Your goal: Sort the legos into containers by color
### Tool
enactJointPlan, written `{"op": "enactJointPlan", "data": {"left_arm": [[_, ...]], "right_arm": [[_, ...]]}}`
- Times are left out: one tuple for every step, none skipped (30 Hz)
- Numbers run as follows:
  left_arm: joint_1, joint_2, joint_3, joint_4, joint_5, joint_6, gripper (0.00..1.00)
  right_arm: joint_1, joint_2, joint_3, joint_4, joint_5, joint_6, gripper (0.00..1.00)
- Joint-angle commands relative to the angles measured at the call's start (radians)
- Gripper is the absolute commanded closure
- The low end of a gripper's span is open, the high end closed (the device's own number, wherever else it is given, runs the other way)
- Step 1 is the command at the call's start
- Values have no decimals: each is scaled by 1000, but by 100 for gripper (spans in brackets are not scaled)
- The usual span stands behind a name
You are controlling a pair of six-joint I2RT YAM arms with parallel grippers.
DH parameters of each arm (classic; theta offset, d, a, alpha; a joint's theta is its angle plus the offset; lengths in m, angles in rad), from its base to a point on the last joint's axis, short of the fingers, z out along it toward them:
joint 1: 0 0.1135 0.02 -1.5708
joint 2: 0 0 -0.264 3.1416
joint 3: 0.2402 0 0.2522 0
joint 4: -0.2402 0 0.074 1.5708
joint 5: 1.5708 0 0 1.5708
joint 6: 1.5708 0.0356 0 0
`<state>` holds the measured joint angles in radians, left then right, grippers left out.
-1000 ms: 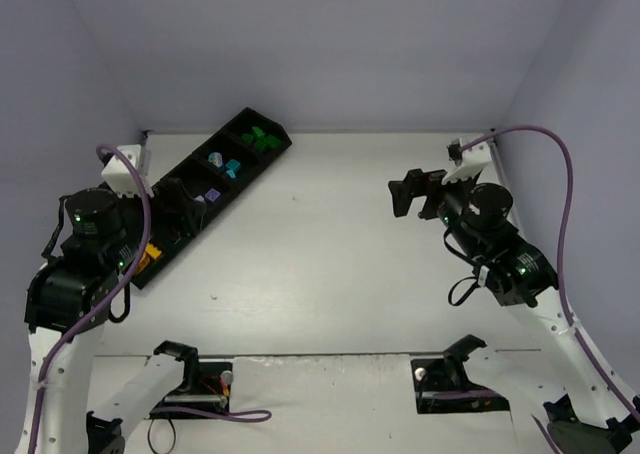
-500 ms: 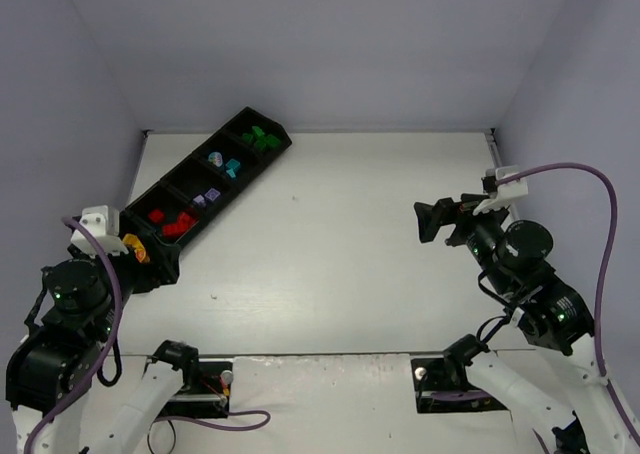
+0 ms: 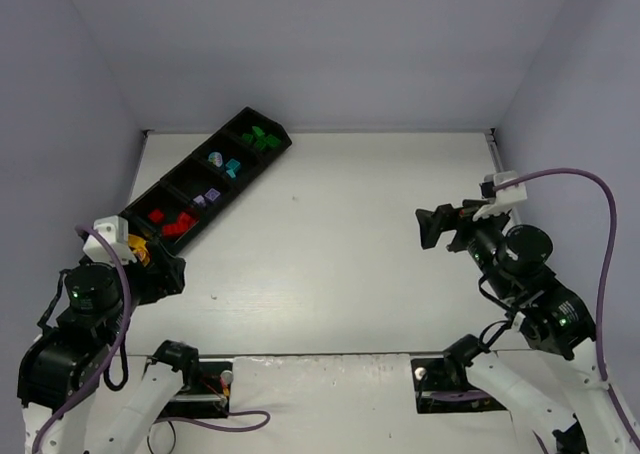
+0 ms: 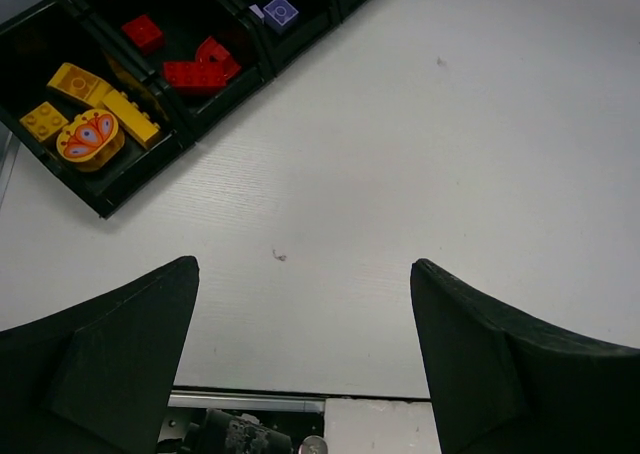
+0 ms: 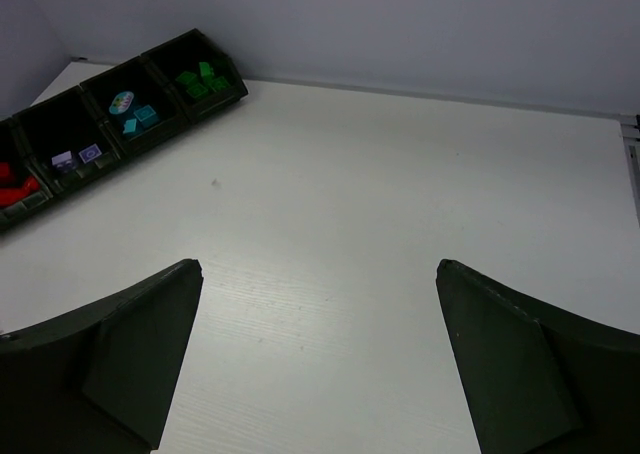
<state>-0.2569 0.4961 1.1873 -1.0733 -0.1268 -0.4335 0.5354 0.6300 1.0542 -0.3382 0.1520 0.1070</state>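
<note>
The long black tray runs diagonally at the far left. Its compartments hold green legos, teal legos, lilac legos, red legos and yellow and orange legos. My left gripper is open and empty, raised just off the tray's near end. Its view shows the yellow legos, red legos and a lilac lego. My right gripper is open and empty above the table's right side. Its view shows the green, teal and lilac legos.
Grey walls close the table at the back and on both sides. The arm bases and purple cables sit along the near edge. A small dark speck marks the white tabletop.
Both arms have drawn back toward the near edge. My left gripper has left the tray's red and yellow end and now hovers beside it. My right gripper has shifted right and nearer.
</note>
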Motion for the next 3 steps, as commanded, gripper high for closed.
{"op": "enactJointPlan", "data": {"left_arm": [[-2,22,34,6,-4,-40,20],[-2,24,32,3,1,-47,20],[-2,25,32,1,10,-62,20]], "right_arm": [[-8,-18,-5,51,-9,-3,0],[-8,-26,-6,51,-15,0,0],[-8,-29,-10,51,-20,-1,0]]}}
